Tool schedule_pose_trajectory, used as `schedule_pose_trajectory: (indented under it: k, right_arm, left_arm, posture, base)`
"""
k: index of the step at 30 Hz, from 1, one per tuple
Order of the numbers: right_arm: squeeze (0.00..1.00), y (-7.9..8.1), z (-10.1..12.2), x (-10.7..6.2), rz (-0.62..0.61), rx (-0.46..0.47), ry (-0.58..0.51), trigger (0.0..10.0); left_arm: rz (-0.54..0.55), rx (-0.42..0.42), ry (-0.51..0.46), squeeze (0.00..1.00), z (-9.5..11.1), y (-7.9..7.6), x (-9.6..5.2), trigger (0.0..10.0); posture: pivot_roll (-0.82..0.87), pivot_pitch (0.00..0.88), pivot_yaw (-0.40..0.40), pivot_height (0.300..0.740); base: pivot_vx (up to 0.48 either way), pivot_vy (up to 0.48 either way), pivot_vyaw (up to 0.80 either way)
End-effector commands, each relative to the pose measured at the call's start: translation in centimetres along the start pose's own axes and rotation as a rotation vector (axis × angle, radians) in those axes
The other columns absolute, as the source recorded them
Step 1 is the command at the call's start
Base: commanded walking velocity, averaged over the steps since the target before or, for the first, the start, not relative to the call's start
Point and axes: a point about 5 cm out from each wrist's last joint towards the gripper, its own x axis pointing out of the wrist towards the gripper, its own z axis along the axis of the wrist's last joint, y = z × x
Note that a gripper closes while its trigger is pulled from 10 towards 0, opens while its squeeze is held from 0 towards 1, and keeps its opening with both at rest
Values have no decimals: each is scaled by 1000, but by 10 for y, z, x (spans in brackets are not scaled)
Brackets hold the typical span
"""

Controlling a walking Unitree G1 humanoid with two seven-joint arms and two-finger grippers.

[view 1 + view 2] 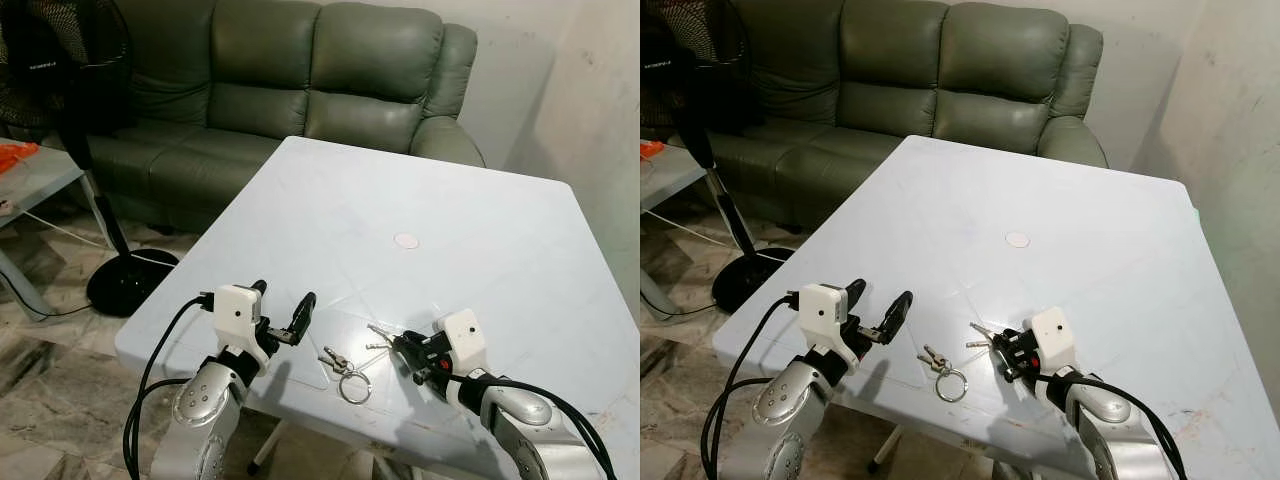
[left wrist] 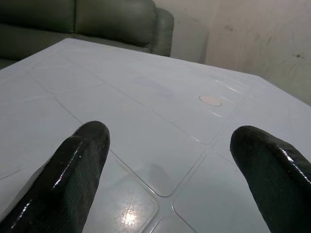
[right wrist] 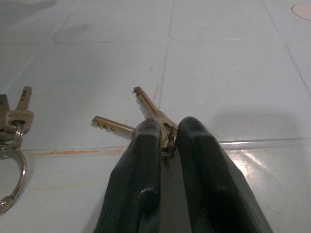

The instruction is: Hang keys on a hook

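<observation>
Two loose brass keys point(image 3: 146, 104) lie on the white table point(image 1: 450, 200) near its front edge, their heads pinched between the fingertips of my right gripper point(image 3: 167, 133), which is shut on them; the blades fan out over the tabletop. A second small bunch of keys on a metal ring point(image 1: 347, 372) lies just left of them, also seen as the ringed bunch point(image 3: 13, 124). My left gripper point(image 1: 283, 300) hovers low over the table to the left of the ring, open with nothing between its fingers point(image 2: 85, 160).
A round white cap point(image 1: 406, 240) sits mid-table. A green sofa point(image 1: 300, 80) stands behind the table, and a black standing fan point(image 1: 75, 90) and a small side table point(image 1: 35, 170) are at the left. A wall point(image 1: 590, 110) rises on the right.
</observation>
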Motion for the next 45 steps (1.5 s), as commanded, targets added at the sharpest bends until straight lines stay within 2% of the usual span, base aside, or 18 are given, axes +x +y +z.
schedule_pose_trajectory:
  k: [1, 2, 3, 21, 22, 23, 24, 25, 26, 27, 28, 34, 35, 36, 38, 39, 45]
  right_arm:
    - [0, -3, 0, -2, -12, -2, -5, 9059]
    - [0, -3, 0, -2, -12, -2, -5, 9059]
    - [0, -4, 0, -3, -21, -7, -2, 10000]
    - [0, -8, -4, -9, -15, -32, 10, 9804]
    - [0, -7, -4, -9, -10, -32, 2, 8549]
    - [0, -7, -4, -8, -11, -26, -2, 5137]
    - [0, -7, -4, -8, -11, -26, -2, 5137]
    - [0, -6, -4, -8, -11, -25, -4, 3686]
    - [0, -6, -4, -8, -15, -23, -3, 4431]
    - [0, -6, -4, -8, -15, -23, -3, 4431]
    - [0, -5, -3, -8, 1, -22, -16, 1216]
    - [0, -6, -2, -8, -13, -23, -18, 1373]
    - [0, -7, -2, -8, -13, -21, -17, 353]
    - [0, -6, -2, -8, -12, -22, -19, 667]
    - [0, -7, -2, -8, -13, -23, -19, 667]
    - [0, -6, -2, -8, -16, -18, -23, 0]
    - [0, -6, 3, -6, -60, 3, -82, 0]
  left_arm:
    - [3, 1, -8, 0, 3, 0, 0, 10000]
    - [3, 1, -8, 0, 3, 0, 0, 10000]
    - [4, 1, -7, 0, 3, 0, 0, 10000]
    - [1, 3, -5, 0, 5, 1, 1, 10000]
    - [0, 3, -6, 0, 5, 1, 1, 10000]
    - [-1, 4, -6, 0, 5, 1, 1, 10000]
    - [-1, 4, -6, 0, 5, 1, 1, 10000]
    - [-1, 4, -7, 0, 5, 0, 1, 10000]
    - [-1, 4, -7, 0, 5, 1, 1, 10000]
    - [-1, 4, -7, 0, 5, 1, 1, 10000]
    - [0, 3, -6, 0, 5, 1, 2, 10000]
    - [1, 3, -6, 0, 5, 0, 2, 10000]
    - [1, 3, -6, 0, 5, 0, 2, 10000]
    - [2, 3, -6, 0, 5, 0, 2, 10000]
    - [2, 3, -6, 0, 6, 1, 2, 10000]
    - [3, 3, -7, 0, 5, 1, 2, 10000]
    - [12, -13, -9, 0, 5, 1, 2, 10000]
  posture:
    - [32, 23, -50, 740]
    - [32, 23, -50, 740]
    - [32, 26, -49, 740]
    - [30, 26, -41, 740]
    - [30, 26, -41, 740]
    - [31, 25, -40, 740]
    - [31, 25, -40, 740]
    - [31, 25, -40, 740]
    - [31, 24, -40, 740]
    - [31, 24, -40, 740]
    - [31, 24, -40, 740]
    - [29, 24, -40, 740]
    - [29, 24, -40, 740]
    - [29, 24, -40, 740]
    - [29, 24, -40, 740]
    - [29, 24, -41, 740]
    - [31, 23, -45, 740]
  base:
    - [0, 0, 0]
    - [0, 0, 0]
    - [0, 0, 0]
    - [0, 0, 0]
    - [0, 0, 0]
    - [0, 0, 0]
    - [0, 0, 0]
    - [0, 0, 0]
    - [0, 0, 0]
    - [0, 0, 0]
    - [0, 0, 0]
    - [0, 0, 0]
    - [0, 0, 0]
    - [0, 0, 0]
    - [0, 0, 0]
    - [0, 0, 0]
    - [0, 0, 0]
